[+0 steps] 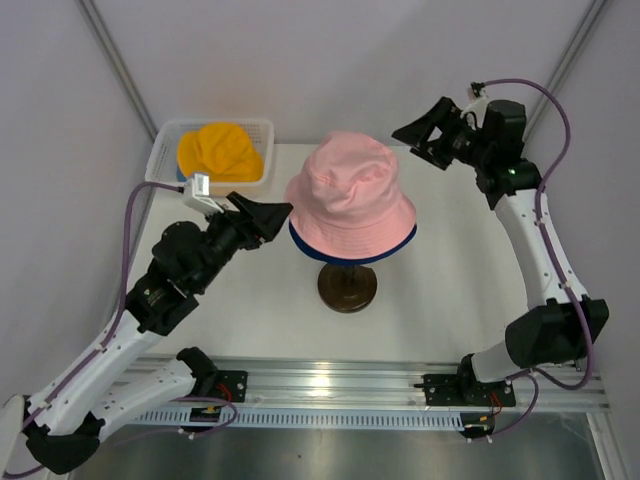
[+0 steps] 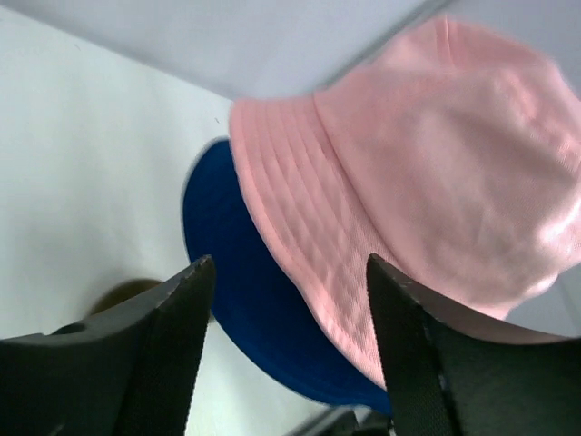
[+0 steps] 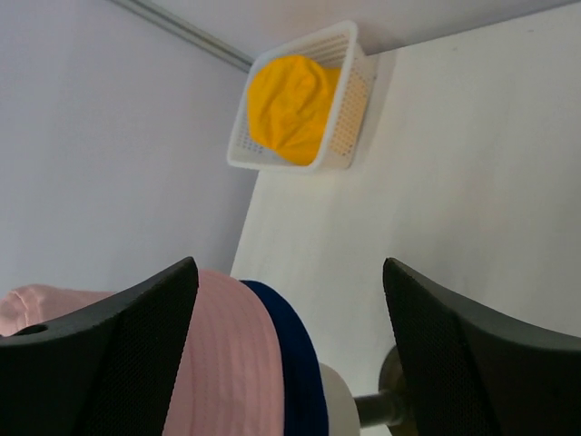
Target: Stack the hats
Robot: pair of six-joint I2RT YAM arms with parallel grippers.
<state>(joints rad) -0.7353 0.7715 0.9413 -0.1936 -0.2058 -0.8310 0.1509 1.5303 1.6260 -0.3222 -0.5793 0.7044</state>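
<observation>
The pink hat (image 1: 349, 192) sits on top of the dark blue hat (image 1: 305, 243), whose brim shows below it, both on the mannequin head at the table's middle. The yellow-orange hat (image 1: 219, 150) lies in the white mesh basket (image 1: 163, 147) at the back left. The light blue hat is mostly hidden under it. My left gripper (image 1: 281, 212) is open and empty, just left of the pink brim (image 2: 300, 218); the blue brim (image 2: 245, 300) shows between its fingers. My right gripper (image 1: 410, 136) is open and empty, raised at the back right of the hats. Its view shows the pink hat (image 3: 227, 363), blue hat (image 3: 295, 363) and yellow-orange hat (image 3: 290, 104).
The mannequin head (image 3: 340, 400) stands on a dark round stand (image 1: 347, 285) near the table's front middle. The basket (image 3: 349, 100) sits in the back left corner against the white walls. A metal rail (image 1: 330, 385) runs along the near edge.
</observation>
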